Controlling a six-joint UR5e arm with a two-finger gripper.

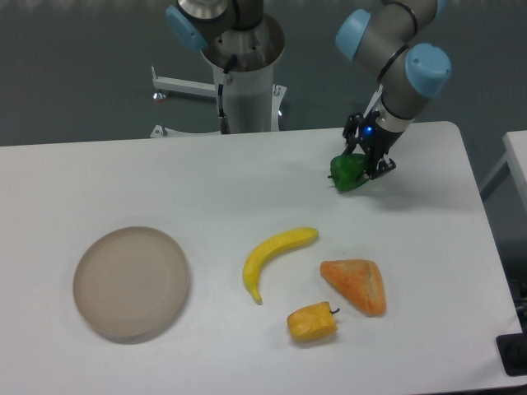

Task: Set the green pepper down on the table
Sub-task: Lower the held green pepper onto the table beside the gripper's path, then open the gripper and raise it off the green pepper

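The green pepper (347, 173) is small, glossy and dark green, over the back right of the white table (247, 189). My gripper (363, 168) reaches down onto it from the upper right, with its black fingers on either side of the pepper, shut on it. I cannot tell whether the pepper touches the tabletop. Its right side is hidden by the fingers.
A yellow banana (275, 255), an orange wedge of toy bread (356, 285) and a yellow-orange pepper (312, 322) lie in the front middle. A round beige plate (131, 281) is at the front left. The robot base (245, 74) stands behind the table.
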